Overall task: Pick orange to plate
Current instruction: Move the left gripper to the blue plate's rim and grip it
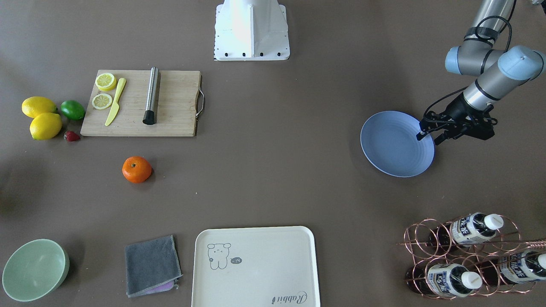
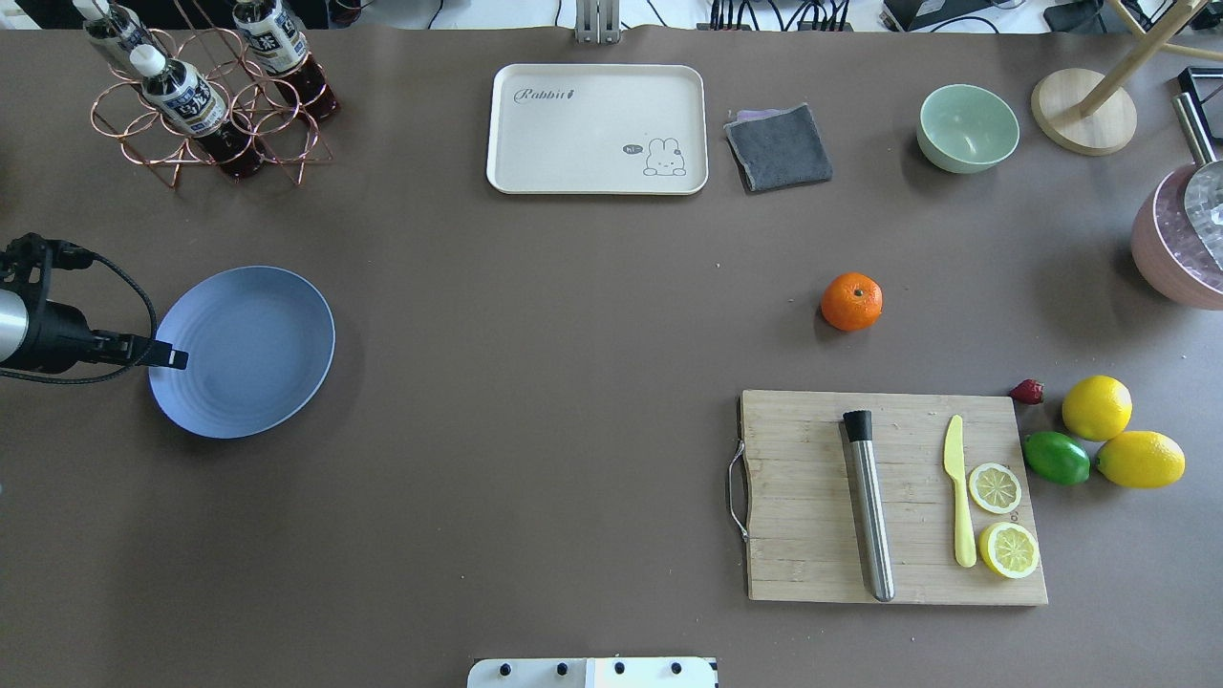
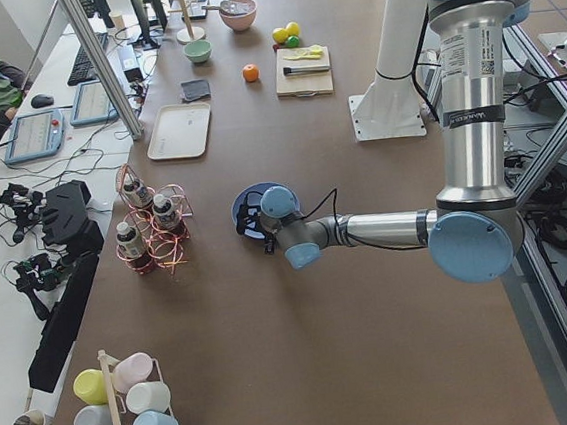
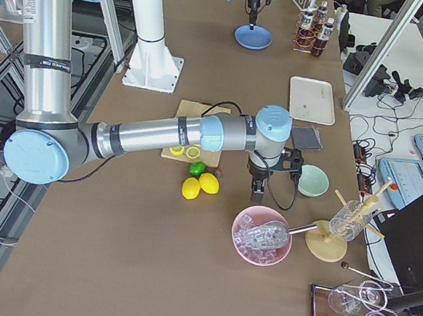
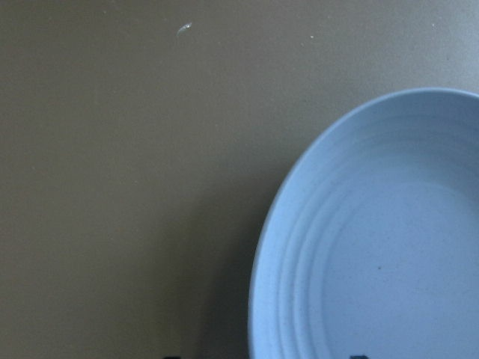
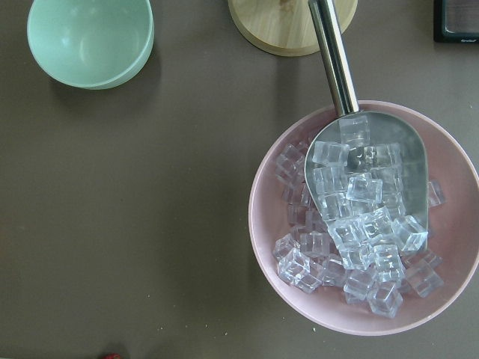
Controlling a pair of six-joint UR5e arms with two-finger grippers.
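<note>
The small round bright orange (image 1: 136, 169) with its dark stem dot sits alone on the brown table (image 1: 277, 179). It is near the middle of one long side of the rectangular wooden cutting board (image 1: 175, 106), which carries a steel cylinder with a black tip (image 1: 151, 96), a yellow plastic knife (image 1: 115, 102) and two lemon slices (image 1: 102, 101). Two whole yellow lemons (image 1: 46, 126), a green lime (image 1: 72, 109) and a small red strawberry (image 1: 71, 136) lie just beside the board's far end. The round flat light blue plate (image 1: 390, 145) is well apart from the orange, toward the table's other end. The left gripper (image 1: 428, 137) is at the plate's edge with its fingers spread apart. In the wrist view the rim lies between them, and they hold nothing. The right gripper (image 4: 257, 187) hangs near a pink bowl of ice cubes (image 6: 359, 224); its fingers are wide apart.
</note>
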